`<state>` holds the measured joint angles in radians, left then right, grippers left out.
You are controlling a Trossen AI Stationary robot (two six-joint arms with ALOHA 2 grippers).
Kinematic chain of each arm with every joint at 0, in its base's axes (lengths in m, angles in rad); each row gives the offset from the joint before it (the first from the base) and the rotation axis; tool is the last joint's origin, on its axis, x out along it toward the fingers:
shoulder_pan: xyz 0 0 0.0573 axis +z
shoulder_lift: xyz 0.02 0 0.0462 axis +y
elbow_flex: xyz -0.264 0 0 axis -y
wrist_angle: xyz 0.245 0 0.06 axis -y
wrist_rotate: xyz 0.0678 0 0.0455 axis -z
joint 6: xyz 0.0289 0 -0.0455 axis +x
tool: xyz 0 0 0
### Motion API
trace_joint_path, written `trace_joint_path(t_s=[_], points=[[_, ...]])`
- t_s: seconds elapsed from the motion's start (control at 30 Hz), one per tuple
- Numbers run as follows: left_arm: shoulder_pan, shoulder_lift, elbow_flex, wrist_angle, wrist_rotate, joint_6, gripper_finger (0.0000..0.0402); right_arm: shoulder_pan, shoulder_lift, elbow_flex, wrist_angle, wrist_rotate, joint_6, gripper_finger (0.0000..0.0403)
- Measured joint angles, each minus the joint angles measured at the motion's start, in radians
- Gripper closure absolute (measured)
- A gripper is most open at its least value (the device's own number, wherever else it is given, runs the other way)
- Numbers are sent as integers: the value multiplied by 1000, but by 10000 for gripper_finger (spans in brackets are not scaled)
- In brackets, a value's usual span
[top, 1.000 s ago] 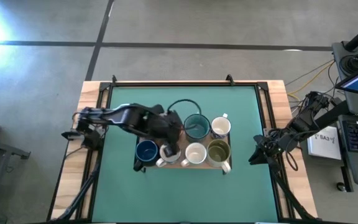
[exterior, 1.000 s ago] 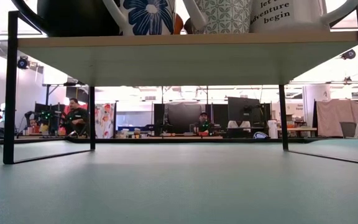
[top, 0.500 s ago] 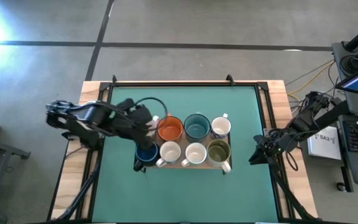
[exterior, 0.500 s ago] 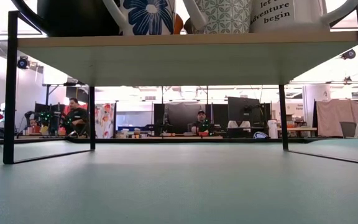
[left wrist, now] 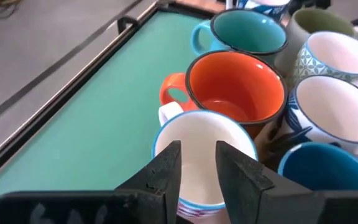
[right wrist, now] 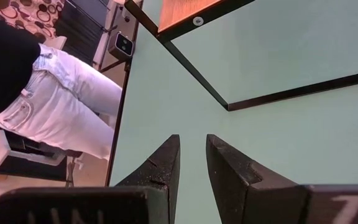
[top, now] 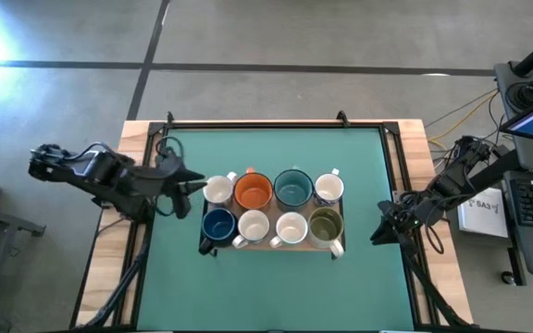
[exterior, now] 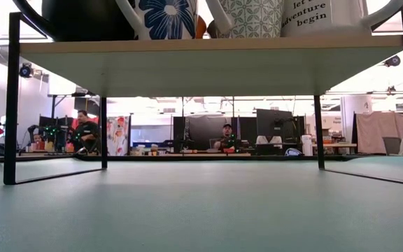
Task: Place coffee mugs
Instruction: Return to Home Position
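Standing upright, mouths up: 8 coffee mugs

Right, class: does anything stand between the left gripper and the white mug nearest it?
Nothing visible does. The left gripper hangs just left of the white mug at the group's back-left corner, pointing straight at it.

Left gripper and right gripper point inward, fingers narrowly parted.

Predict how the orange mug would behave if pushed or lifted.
The orange mug looks like glossy glazed ceramic: probably rigid, heavyish, maybe slippery. Squat and upright, it should slide rather than tip. Packed among the teal mug and others, a push would likely knock neighbours.
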<state>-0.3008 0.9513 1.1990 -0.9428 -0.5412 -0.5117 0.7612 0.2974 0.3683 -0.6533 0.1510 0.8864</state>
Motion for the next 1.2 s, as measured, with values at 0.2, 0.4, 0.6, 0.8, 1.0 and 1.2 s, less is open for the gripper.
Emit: trace_joint_path(t_s=[0.2, 0.4, 0.6, 0.8, 1.0, 1.2], points=[[0, -188, -228, 201, 7, 63, 319, 0, 0, 0, 0, 0, 0, 335], [0, -349, -431, 413, 11, 144, 319, 0, 0, 0, 0, 0, 0, 335], [0, -523, -611, 639, 90, 225, 319, 0, 0, 0, 0, 0, 0, 335], [0, -693, -753, 815, 187, 331, 319, 0, 0, 0, 0, 0, 0, 335], [0, -844, -902, 973, 253, 343, 319, 0, 0, 0, 0, 0, 0, 335], [0, -953, -1033, 1140, 301, 346, 319, 0, 0, 0, 0, 0, 0, 335]])
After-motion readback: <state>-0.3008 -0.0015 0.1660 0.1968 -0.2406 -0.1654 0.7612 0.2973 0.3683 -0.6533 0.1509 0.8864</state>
